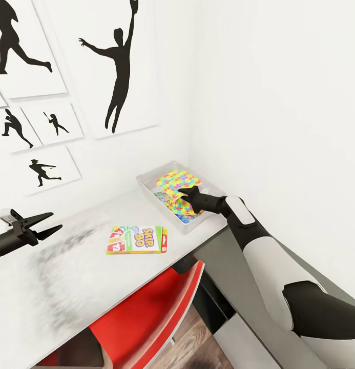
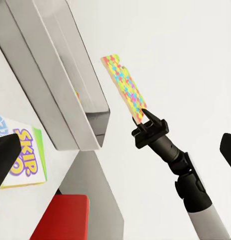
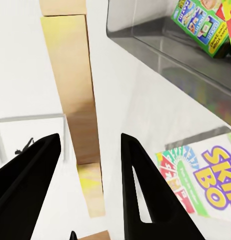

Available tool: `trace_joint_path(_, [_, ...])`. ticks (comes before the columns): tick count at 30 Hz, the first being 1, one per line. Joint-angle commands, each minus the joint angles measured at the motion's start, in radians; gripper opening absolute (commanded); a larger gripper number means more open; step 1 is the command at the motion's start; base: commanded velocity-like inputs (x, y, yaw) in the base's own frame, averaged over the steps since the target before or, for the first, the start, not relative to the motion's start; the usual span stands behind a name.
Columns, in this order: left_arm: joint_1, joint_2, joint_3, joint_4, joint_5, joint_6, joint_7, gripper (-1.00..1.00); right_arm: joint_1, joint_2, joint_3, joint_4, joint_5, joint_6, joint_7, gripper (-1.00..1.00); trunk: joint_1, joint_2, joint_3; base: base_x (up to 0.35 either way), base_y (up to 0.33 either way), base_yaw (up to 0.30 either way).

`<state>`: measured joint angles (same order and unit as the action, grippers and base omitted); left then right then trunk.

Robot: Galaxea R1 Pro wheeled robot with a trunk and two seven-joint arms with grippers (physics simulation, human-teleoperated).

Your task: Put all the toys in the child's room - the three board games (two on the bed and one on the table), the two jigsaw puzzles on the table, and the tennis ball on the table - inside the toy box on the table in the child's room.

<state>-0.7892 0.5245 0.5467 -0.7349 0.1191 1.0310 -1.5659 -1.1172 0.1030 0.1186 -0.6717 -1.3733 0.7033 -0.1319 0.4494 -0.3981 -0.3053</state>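
With fingers spread and empty, left gripper (image 1: 53,223) hovering over table (image 1: 69,277). Farther on, Skip-Bo game box (image 1: 137,239) flat on desktop. Beyond, right gripper (image 1: 183,195) apparently pinching jigsaw puzzle (image 1: 176,180) over toy box (image 1: 146,183).

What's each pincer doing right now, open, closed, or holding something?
Left pincer: open, holding nothing.
Right pincer: closed on a jigsaw puzzle, held above the toy box.
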Motion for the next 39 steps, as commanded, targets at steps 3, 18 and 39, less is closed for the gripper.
trace_joint_path(3, [-0.001, 0.0, 0.002, 0.0, 0.008, 0.011, -0.005, 1.0, -0.003, 0.0, -0.002, -0.004, -0.011, -0.002, -0.01, -1.0, 0.001, -0.002, -0.002, 0.0, 0.0, 0.0])
trace_joint_path(18, [-0.001, 0.002, 0.004, 0.001, 0.047, 0.011, -0.005, 1.0, -0.071, 0.002, -0.013, -0.014, -0.007, -0.004, -0.064, -1.0, 0.001, -0.002, -0.002, 0.0, 0.0, 0.0])
trace_joint_path(39, [0.0, 0.002, 0.003, 0.001, 0.048, 0.011, -0.005, 1.0, -0.123, 0.008, -0.013, 0.204, -0.008, 0.0, -0.125, -1.0, 0.001, -0.002, -0.002, 0.0, 0.0, 0.0])
